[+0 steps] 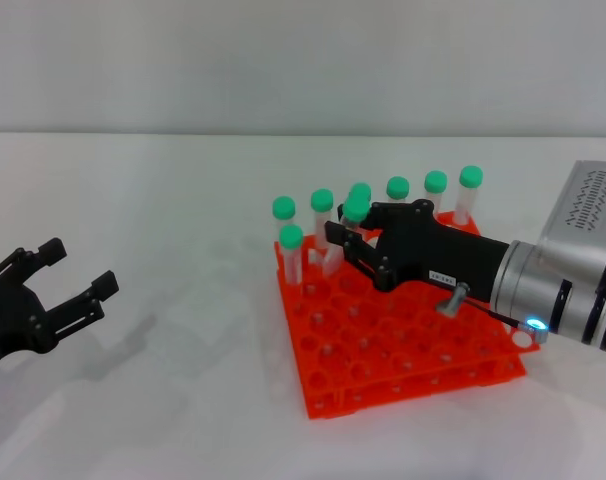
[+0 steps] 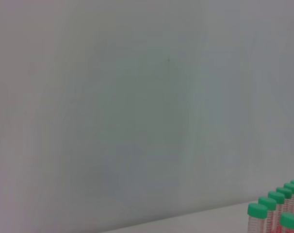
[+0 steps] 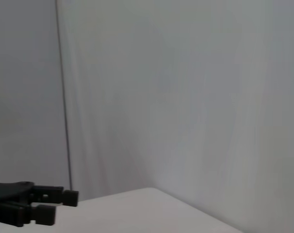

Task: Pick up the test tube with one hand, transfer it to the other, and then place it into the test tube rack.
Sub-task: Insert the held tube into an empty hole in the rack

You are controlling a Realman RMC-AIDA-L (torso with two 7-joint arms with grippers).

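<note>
The orange-red test tube rack stands right of centre in the head view. Several green-capped tubes stand along its far and left rows, for example one at the front left. My right gripper reaches over the rack's far left part and is shut on a test tube. The tube is tilted, with its clear body pointing down toward the rack holes. My left gripper hangs open and empty far to the left, above the table. It also shows in the right wrist view.
The white table stretches out around the rack, with a pale wall behind it. The left wrist view shows several green caps at its edge against the wall. Most rack holes near me are unfilled.
</note>
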